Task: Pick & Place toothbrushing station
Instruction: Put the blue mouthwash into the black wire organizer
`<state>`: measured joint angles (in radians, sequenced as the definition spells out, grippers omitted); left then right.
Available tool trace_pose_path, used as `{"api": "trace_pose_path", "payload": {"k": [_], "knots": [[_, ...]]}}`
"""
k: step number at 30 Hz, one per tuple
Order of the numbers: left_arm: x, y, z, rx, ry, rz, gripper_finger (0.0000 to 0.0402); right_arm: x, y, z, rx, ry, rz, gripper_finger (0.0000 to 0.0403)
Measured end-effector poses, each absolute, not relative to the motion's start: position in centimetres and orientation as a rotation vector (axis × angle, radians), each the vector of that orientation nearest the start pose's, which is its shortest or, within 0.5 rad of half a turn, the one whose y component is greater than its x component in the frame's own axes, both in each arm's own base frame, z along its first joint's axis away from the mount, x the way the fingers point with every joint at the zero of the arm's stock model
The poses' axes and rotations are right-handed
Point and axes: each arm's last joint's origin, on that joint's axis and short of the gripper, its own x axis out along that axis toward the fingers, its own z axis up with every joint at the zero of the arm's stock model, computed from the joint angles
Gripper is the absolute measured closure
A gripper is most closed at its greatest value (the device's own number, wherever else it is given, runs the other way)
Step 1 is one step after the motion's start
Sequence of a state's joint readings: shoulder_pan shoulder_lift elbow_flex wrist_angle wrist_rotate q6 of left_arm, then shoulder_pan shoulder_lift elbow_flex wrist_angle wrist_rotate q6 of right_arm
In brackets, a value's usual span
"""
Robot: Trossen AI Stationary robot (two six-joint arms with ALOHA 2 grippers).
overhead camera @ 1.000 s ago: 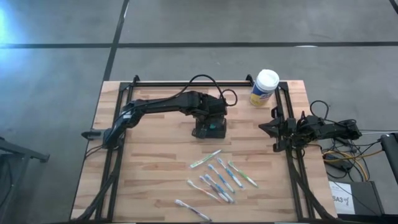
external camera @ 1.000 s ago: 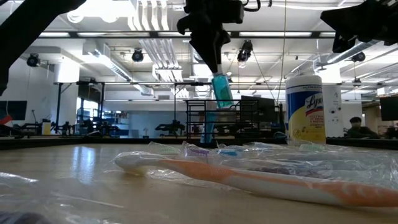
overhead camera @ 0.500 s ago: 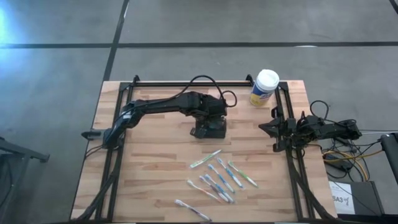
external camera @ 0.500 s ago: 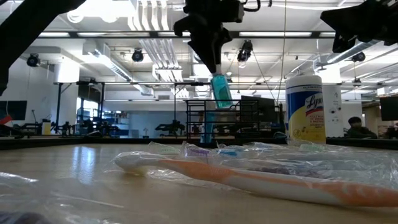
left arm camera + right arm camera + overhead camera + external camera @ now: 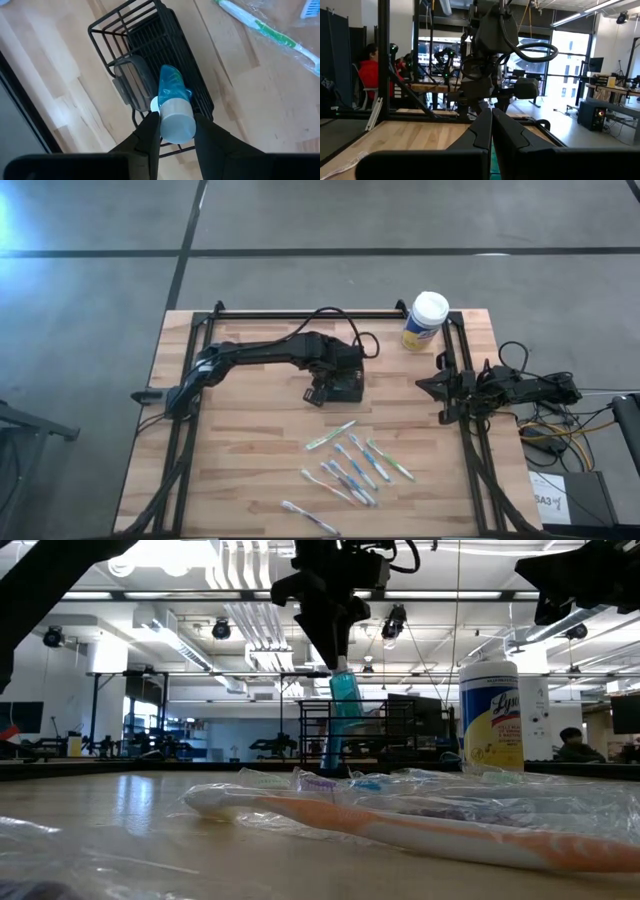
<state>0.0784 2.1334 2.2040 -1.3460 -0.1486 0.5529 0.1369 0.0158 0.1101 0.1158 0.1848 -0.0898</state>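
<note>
We see the wooden table (image 5: 250, 470) first, with the left arm reaching across its middle and the right arm parked at the right edge, its gripper (image 5: 491, 131) fully closed on nothing. Near the far edge stands a white-lidded, yellow-labelled canister (image 5: 425, 321). At mid-table sits the toothbrushing station (image 5: 165, 75), a black mesh-sided caddy; we see a small clear cup (image 5: 131, 82) in one end of it, and a blue item with a white part already stands in it. Directly above it the left gripper (image 5: 174, 131) is partly closed around the white cap of a blue toothpaste tube (image 5: 172, 97), whose lower end hangs down into the caddy. Nearer the front edge lie several wrapped toothbrushes (image 5: 352, 465), well apart from the caddy.
</note>
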Motion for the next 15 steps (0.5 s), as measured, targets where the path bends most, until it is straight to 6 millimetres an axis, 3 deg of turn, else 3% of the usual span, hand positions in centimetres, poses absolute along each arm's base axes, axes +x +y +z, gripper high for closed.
{"api": "trace_pose_path", "payload": {"k": [15], "knots": [[42.98, 3.74, 31.08, 0.536, 1.284, -0.173, 0.0307, 8.83, 0.68, 21.05, -0.056, -0.205, -0.057, 0.0394]]}}
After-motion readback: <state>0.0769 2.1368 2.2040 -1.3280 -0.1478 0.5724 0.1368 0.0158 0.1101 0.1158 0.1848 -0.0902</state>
